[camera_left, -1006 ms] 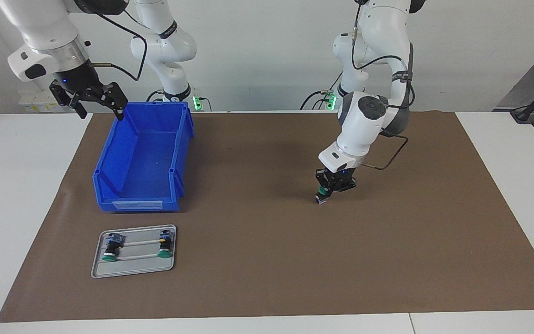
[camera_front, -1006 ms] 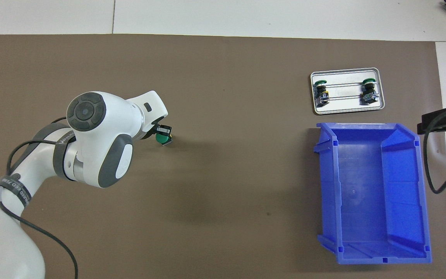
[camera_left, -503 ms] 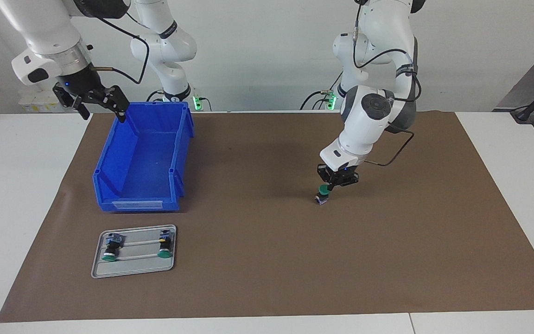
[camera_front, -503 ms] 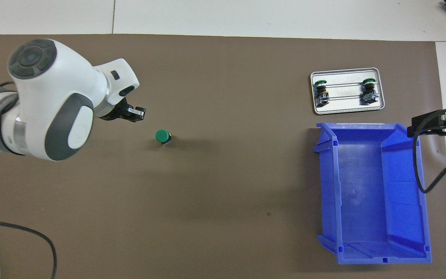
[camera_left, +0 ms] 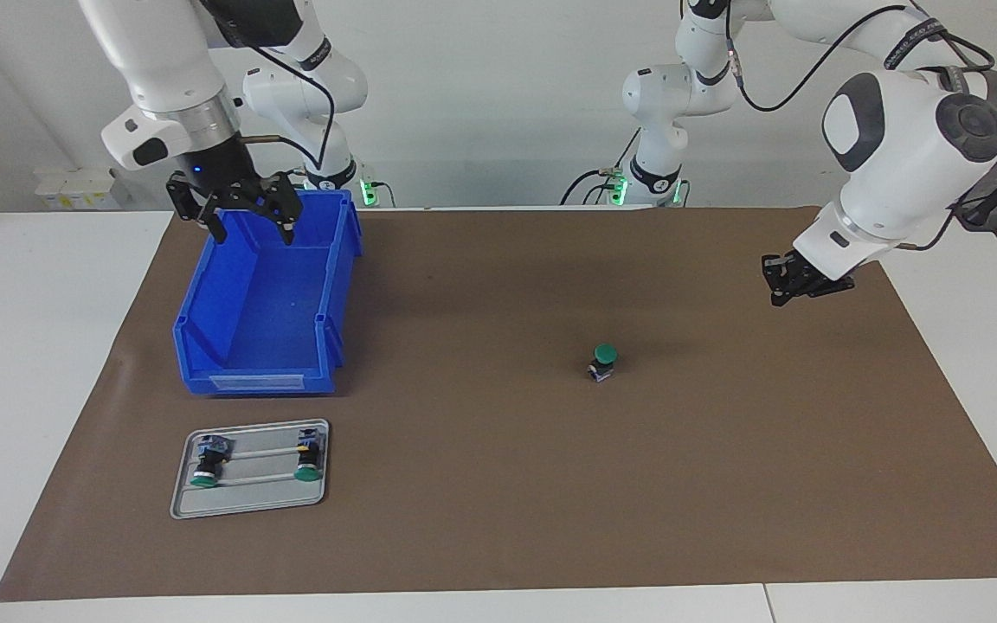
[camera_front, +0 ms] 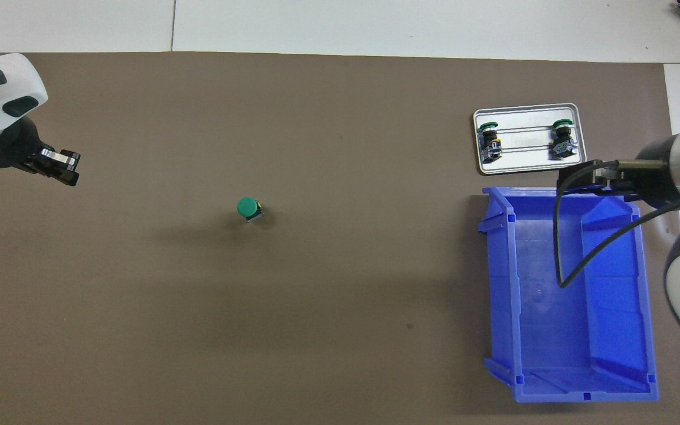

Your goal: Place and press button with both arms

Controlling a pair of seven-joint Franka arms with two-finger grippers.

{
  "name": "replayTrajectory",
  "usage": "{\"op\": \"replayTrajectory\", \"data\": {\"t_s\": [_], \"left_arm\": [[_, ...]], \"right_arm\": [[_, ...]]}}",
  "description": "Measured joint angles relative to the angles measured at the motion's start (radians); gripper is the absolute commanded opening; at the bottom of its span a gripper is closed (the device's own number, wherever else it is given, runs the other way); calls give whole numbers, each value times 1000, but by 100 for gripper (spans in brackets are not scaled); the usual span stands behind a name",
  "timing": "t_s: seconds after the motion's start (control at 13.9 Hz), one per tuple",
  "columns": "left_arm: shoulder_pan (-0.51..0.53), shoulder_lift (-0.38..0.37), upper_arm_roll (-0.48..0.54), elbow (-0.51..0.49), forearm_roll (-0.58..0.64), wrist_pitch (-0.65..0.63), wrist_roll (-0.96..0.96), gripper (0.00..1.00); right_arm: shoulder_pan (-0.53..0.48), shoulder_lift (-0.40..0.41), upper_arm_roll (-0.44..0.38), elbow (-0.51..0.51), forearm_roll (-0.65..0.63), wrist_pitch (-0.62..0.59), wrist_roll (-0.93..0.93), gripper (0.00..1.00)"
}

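Green on top and black below, the button (camera_left: 604, 361) (camera_front: 248, 208) stands upright by itself on the brown mat (camera_left: 498, 519) (camera_front: 316, 295), in the half toward the left arm's end of the table. Nothing touches it.

The left gripper (camera_left: 788, 290) (camera_front: 59, 168) hangs in the air over the mat near the left arm's end, well apart from the button. It holds nothing, and I cannot tell if its fingers are open or closed.

The right gripper (camera_left: 246, 216) (camera_front: 579, 177) hangs above the blue bin (camera_left: 204, 333) (camera_front: 496, 283). Its fingers are spread open and they carry nothing.

Farther from the robots than the bin lies a small metal tray (camera_left: 249, 506) (camera_front: 526, 169), and two more buttons lie in it, side by side.
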Motion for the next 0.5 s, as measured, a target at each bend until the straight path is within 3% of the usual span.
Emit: {"op": "replayTrajectory", "data": {"t_s": [0.14, 0.22, 0.43, 0.5], "left_arm": [[0, -3, -1, 50, 0, -34, -1, 16], [0, -7, 0, 72, 0, -41, -1, 32], [0, -30, 0, 99, 2, -29, -7, 96], [0, -34, 0, 101, 3, -8, -8, 100]], "right_arm": [[71, 1, 2, -24, 0, 54, 91, 99], [103, 3, 3, -44, 0, 95, 138, 99], [200, 47, 5, -69, 0, 208, 333, 99], [246, 82, 6, -64, 0, 259, 428, 99]]}}
